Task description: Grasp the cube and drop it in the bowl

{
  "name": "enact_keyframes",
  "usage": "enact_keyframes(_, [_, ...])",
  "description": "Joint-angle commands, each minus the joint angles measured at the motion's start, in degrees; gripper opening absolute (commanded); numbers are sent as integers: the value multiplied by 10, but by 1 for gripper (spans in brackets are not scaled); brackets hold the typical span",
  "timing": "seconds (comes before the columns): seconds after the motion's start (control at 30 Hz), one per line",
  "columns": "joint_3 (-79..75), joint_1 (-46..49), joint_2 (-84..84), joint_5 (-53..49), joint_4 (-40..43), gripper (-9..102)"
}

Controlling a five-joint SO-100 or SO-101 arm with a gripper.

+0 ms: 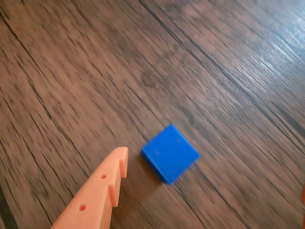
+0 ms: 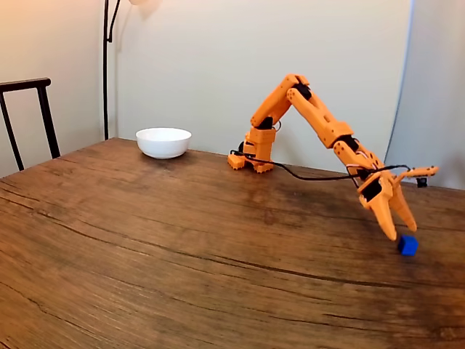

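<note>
A small bright-blue cube [image 1: 169, 153] lies on the wooden table; in the fixed view the cube [image 2: 407, 245] sits near the table's right side. The orange gripper [image 2: 402, 233] hangs just above it, tips pointing down, jaws spread and holding nothing. In the wrist view one orange finger [image 1: 101, 191] comes in from the lower left, its tip just left of the cube and apart from it; a sliver of orange shows at the right edge. The gripper [image 1: 212, 172] is open around the cube's place. The white bowl [image 2: 163, 142] stands at the far left back of the table, far from the arm's tip.
The arm's base [image 2: 253, 158] stands at the back middle of the table, with a black cable [image 2: 312, 176] trailing along the arm. A dark chair back [image 2: 29, 116] is at the left edge. Bare wood table [image 2: 182, 240] stretches between bowl and cube.
</note>
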Motion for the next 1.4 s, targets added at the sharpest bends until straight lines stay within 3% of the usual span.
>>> enact_keyframes(0.0, [-40,-6,-9,-4,-36,49])
enact_keyframes(0.7, [-62,-4,-98,-67,-85,48])
enact_keyframes(0.9, [-58,0,-98,-67,-85,33])
enact_keyframes(1.37, [-57,10,-98,-62,-85,20])
